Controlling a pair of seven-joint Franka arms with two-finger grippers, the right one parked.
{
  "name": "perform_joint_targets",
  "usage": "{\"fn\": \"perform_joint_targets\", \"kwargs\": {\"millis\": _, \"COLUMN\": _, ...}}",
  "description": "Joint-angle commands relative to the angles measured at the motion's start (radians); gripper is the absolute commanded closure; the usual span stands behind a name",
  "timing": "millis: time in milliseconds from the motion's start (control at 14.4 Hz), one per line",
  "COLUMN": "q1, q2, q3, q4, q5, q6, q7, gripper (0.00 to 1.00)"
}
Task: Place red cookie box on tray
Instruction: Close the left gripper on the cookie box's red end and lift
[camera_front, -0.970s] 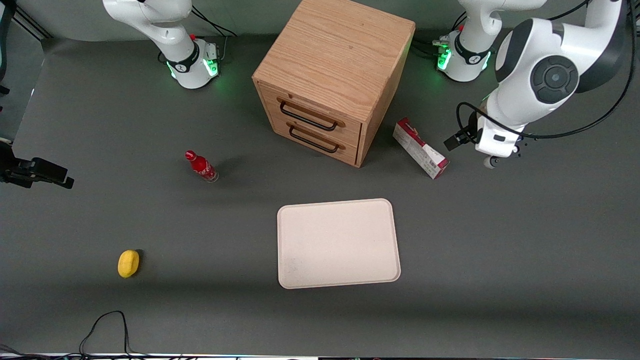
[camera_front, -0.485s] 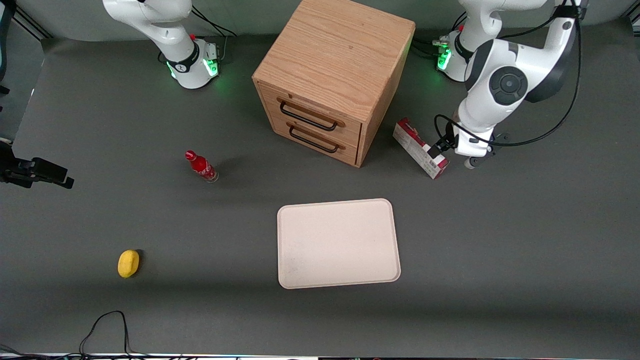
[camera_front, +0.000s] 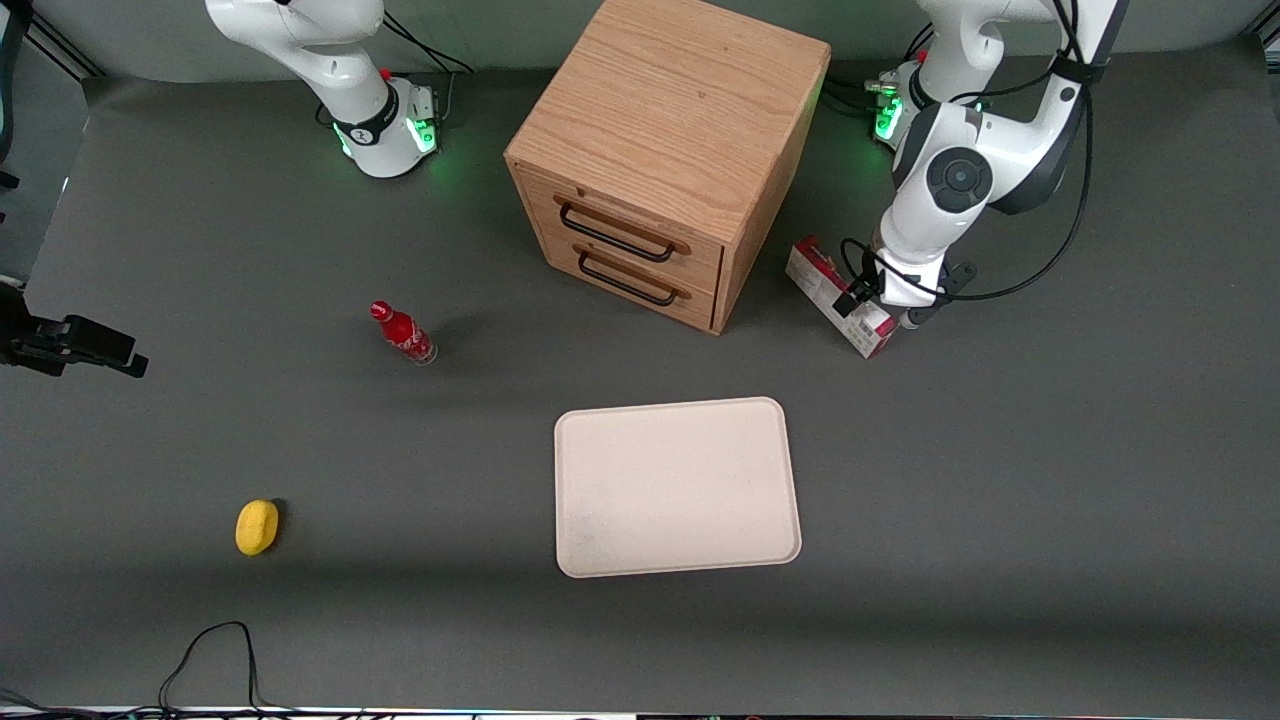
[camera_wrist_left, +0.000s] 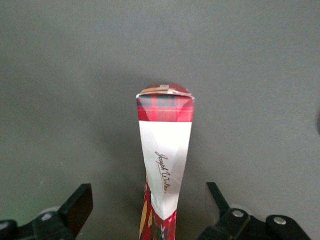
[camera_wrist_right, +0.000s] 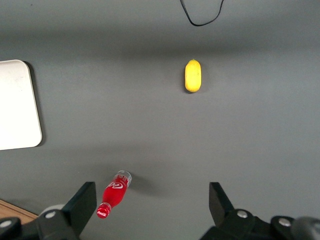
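Directly beneath the claw (camera_front: 872, 300) lies the red cookie box (camera_front: 826, 287), on the table (camera_front: 1050, 450) beside the wooden drawer unit (camera_front: 665, 155), with a strip of bare table between box and unit. The wrist view shows the 2 fingers (camera_wrist_left: 75, 207) spread wide, 1 on each long side of the box (camera_wrist_left: 165, 160), clear of the carton and gripping nothing. The tray (camera_front: 676, 487) sits nearer the front camera than the claw, with open table between it and the box. The red bottle (camera_front: 403, 333) and the yellow object (camera_front: 257, 526) lie well away toward the parked arm's end. Compared with 0.5 s ago, the claw has shifted from beside the box's near end to over it, while the box itself has not moved.
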Motion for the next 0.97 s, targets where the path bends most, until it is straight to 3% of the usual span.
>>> {"fn": "perform_joint_targets", "kwargs": {"millis": 0, "q1": -0.042, "q2": 0.037, "q3": 0.001, "q4": -0.023, "q5": -0.049, "q6": 0.057, "q7": -0.044, "gripper": 0.00}}
{"fn": "perform_joint_targets", "kwargs": {"millis": 139, "q1": -0.044, "q2": 0.053, "q3": 0.001, "q4": -0.026, "q5": -0.051, "q6": 0.072, "q7": -0.045, "gripper": 0.01}}
{"fn": "perform_joint_targets", "kwargs": {"millis": 208, "q1": -0.045, "q2": 0.064, "q3": 0.001, "q4": -0.026, "q5": -0.052, "q6": 0.092, "q7": -0.045, "gripper": 0.06}}
{"fn": "perform_joint_targets", "kwargs": {"millis": 277, "q1": -0.056, "q2": 0.079, "q3": 0.001, "q4": -0.026, "q5": -0.052, "q6": 0.116, "q7": -0.045, "gripper": 0.20}}
{"fn": "perform_joint_targets", "kwargs": {"millis": 347, "q1": -0.063, "q2": 0.093, "q3": 0.001, "q4": -0.024, "q5": -0.052, "q6": 0.129, "q7": -0.045, "gripper": 0.44}}
{"fn": "perform_joint_targets", "kwargs": {"millis": 416, "q1": -0.065, "q2": 0.099, "q3": 0.001, "q4": -0.023, "q5": -0.052, "q6": 0.137, "q7": -0.045, "gripper": 0.78}}
{"fn": "perform_joint_targets", "kwargs": {"millis": 485, "q1": -0.065, "q2": 0.097, "q3": 0.001, "q4": -0.021, "q5": -0.052, "q6": 0.131, "q7": -0.044, "gripper": 1.00}}
{"fn": "perform_joint_targets", "kwargs": {"millis": 901, "q1": -0.062, "q2": 0.075, "q3": 0.003, "q4": 0.031, "q5": -0.040, "q6": 0.037, "q7": -0.001, "gripper": 1.00}}
